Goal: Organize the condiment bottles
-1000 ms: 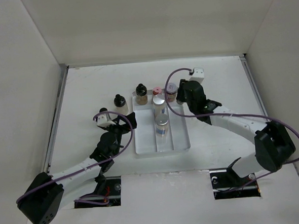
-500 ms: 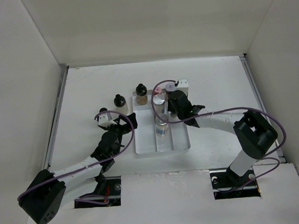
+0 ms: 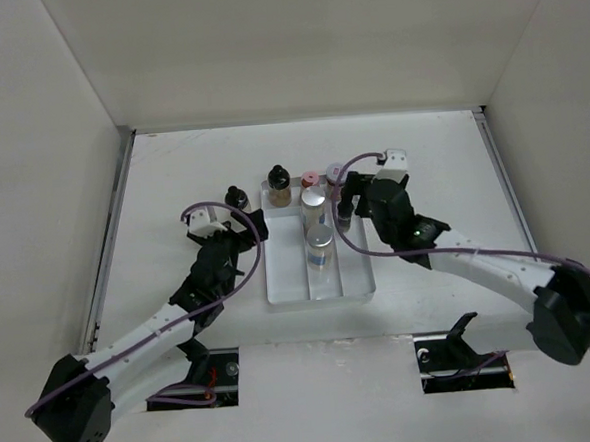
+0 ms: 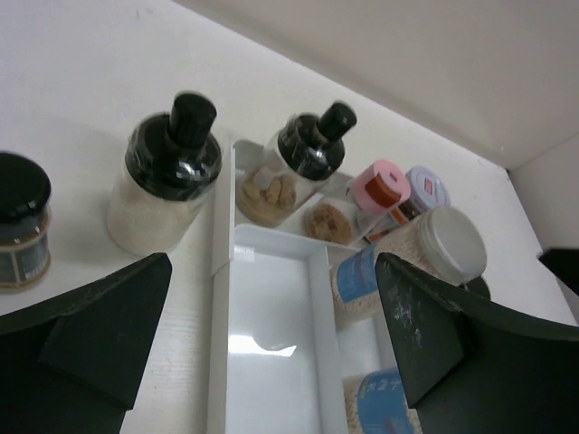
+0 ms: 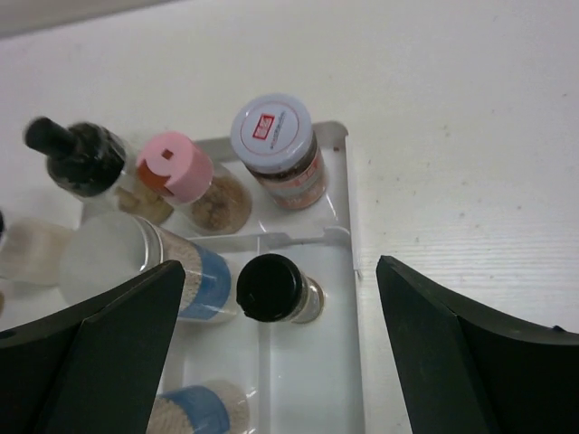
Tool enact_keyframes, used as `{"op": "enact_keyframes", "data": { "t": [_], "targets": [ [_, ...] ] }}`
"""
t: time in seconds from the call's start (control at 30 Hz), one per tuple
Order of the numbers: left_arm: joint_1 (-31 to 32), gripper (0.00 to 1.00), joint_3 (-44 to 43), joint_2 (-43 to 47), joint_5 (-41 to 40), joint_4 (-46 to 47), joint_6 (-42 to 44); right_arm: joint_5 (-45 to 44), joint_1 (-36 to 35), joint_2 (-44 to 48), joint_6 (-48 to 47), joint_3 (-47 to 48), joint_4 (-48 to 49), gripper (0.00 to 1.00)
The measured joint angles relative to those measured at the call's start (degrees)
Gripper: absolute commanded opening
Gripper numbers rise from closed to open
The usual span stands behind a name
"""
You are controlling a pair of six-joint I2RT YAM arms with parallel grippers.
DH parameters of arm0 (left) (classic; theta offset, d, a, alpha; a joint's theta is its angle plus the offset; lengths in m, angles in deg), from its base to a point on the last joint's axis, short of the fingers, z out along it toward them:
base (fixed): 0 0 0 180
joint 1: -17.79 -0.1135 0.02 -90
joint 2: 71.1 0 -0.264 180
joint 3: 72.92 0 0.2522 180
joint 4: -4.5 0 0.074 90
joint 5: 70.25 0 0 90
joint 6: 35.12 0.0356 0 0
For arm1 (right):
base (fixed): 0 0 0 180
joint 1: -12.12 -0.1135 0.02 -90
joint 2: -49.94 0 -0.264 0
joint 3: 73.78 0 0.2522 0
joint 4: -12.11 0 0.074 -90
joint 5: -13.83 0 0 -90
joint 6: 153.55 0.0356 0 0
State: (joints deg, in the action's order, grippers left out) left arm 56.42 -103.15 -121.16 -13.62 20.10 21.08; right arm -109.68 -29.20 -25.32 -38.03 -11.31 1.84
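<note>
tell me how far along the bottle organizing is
Mostly done: six containers stand in the white tray, including the small black-capped jar under the open right claw. Nothing is in hand; the left claw is open too. Left: the black-capped bottle and dark-lidded jar on the table beside the tray.

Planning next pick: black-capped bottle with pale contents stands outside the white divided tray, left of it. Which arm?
Left, likely. The left gripper, open, faces the black-capped bottle with pale contents from its side of the white divided tray. The right gripper hangs over the tray's right compartment, on the far side.
</note>
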Motion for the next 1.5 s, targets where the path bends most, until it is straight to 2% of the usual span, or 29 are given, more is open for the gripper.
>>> {"op": "enact_keyframes", "data": {
  "t": [0.07, 0.1, 0.13, 0.17, 0.23, 0.3, 0.37, 0.43, 0.57, 0.67, 0.87, 1.13, 1.3, 1.5],
  "targets": [
    [-1.05, 0.99, -3.08, 1.33, -0.57, -3.82, 0.42, -0.31, 0.11, 4.81, -0.04, -1.75, 0.20, 0.79],
    [-1.79, 0.91, -4.92, 1.66, -0.61, -5.79, 0.66, -0.37, 0.35, 6.82, -0.02, -2.75, 0.28, 0.71],
    [-2.62, 0.74, -6.78, 1.68, -0.55, -7.43, 0.92, -0.33, 0.59, 8.24, 0.02, -3.61, 0.35, 0.63],
    [-3.58, 0.62, -8.57, 1.46, -0.42, -8.98, 1.27, -0.26, 0.94, 9.11, 0.02, -4.35, 0.44, 0.57],
    [-5.68, 0.56, -11.80, 0.46, 0.09, -11.78, 2.29, 0.31, 1.86, 9.92, 0.26, -5.81, 0.74, 0.55],
    [-7.80, 0.58, -15.26, -1.97, 0.96, -14.91, 3.13, 1.20, 2.60, 9.86, 0.59, -7.04, 0.94, 0.57],
    [-9.62, 0.63, -19.56, -6.38, 2.01, -18.27, 4.02, 2.03, 2.75, 9.68, 1.22, -8.00, 1.29, 0.65],
    [-10.51, 0.64, -23.32, -11.13, 2.95, -20.81, 4.98, 2.58, 2.56, 9.38, 1.60, -8.85, 2.12, 0.69],
    [-10.78, 0.67, -29.51, -20.09, 4.52, -25.38, 7.91, 3.19, 1.92, 9.16, 2.01, -11.21, 4.13, 0.69],
    [-10.47, 0.67, -32.17, -24.85, 4.35, -27.76, 9.77, 3.82, 1.86, 8.96, 2.43, -12.07, 4.72, 0.73],
    [-9.20, 0.68, -32.68, -28.06, 0.07, -30.47, 11.91, 4.20, 1.86, 9.14, 2.82, -12.15, 5.11, 0.84],
    [-8.98, 0.68, -35.30, -35.45, -2.08, -30.23, 14.71, 4.44, 1.81, 11.74, 2.82, -12.59, 6.01, 0.86],
    [-9.16, 0.68, -35.30, -36.24, -3.30, -29.27, 15.15, 4.46, 1.81, 11.91, 2.82, -13.09, 6.14, 0.86],
    [-9.81, 0.57, -35.28, -37.94, -3.89, -26.10, 15.67, 4.68, 1.81, 11.85, 2.82, -13.09, 6.21, 0.86]
  ]
}}
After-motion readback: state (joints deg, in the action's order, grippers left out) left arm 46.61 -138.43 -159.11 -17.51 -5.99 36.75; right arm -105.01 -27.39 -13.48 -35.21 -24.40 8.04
